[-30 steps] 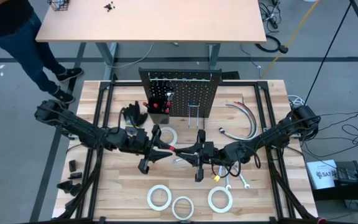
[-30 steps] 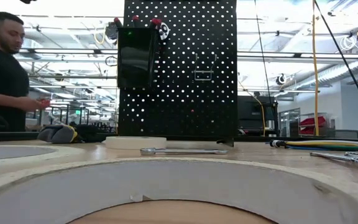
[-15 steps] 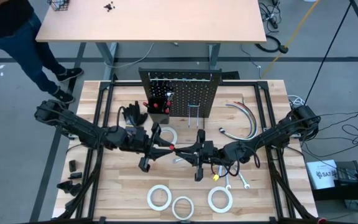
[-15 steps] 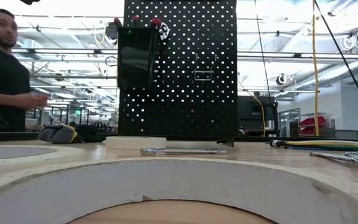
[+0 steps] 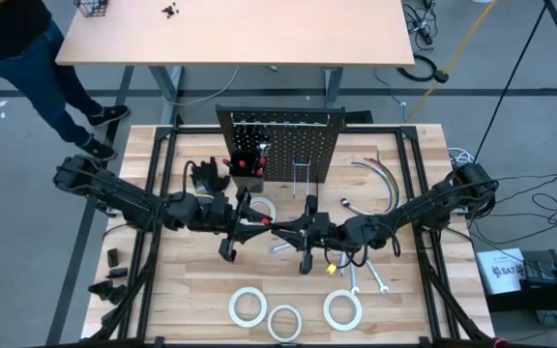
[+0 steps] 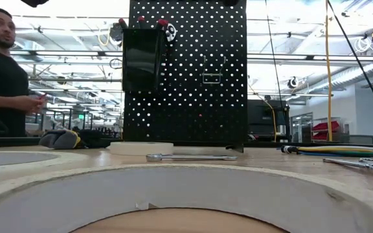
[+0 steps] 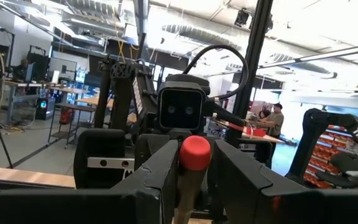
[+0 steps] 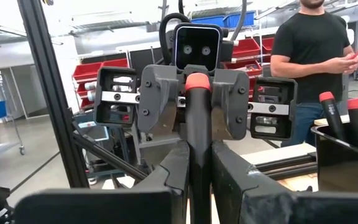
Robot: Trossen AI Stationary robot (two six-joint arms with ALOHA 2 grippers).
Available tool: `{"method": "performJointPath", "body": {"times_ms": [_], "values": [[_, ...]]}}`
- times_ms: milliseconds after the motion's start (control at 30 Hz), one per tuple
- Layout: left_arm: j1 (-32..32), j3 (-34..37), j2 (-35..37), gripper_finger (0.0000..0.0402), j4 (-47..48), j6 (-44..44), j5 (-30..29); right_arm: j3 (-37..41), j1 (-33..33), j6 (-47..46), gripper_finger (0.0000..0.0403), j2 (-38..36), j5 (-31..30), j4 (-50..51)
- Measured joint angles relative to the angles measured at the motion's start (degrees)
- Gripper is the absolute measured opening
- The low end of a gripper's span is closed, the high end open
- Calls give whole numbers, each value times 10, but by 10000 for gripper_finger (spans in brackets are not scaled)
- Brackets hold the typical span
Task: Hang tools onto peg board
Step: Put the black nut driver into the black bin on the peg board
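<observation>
My left tool (image 5: 256, 230) and right tool (image 5: 288, 232) are dark, only the right one closed on a screwdriver (image 8: 198, 127) with a black handle and red cap. The peg board (image 6: 203, 71) is black, dotted with holes. 4 white tape rolls (image 5: 248, 306) lie on my pale wooden surface (image 5: 424, 174).

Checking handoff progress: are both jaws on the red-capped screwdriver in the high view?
Not yet, the left gripper and right gripper meet mid-table, only the right one closed on the thin red-and-black-handled screwdriver held between them.

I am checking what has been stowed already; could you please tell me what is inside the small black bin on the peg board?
The small black bin on the peg board holds screwdrivers standing upright, red-capped ends poking out. Their shafts and the bin's bottom are hidden by its walls.
</observation>
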State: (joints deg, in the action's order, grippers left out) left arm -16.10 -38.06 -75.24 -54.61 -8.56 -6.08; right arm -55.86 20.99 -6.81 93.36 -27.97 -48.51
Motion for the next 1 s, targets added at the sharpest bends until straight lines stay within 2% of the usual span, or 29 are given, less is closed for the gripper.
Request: {"method": "performJointPath", "body": {"times_ms": [167,367,633,800,1000], "values": [[2,0,0,95,16,0,3,0,-5,-1,36,0,24,0],[4,0,1,39,33,4,3,0,-6,-5,36,0,20,1],[7,0,0,39,46,3,5,0,-14,-12,130,-1,26,2],[8,0,0,39,50,0,6,0,-16,-63,161,-4,32,11],[23,0,1,39,91,-63,8,0,-43,-178,158,-8,143,85]]}}
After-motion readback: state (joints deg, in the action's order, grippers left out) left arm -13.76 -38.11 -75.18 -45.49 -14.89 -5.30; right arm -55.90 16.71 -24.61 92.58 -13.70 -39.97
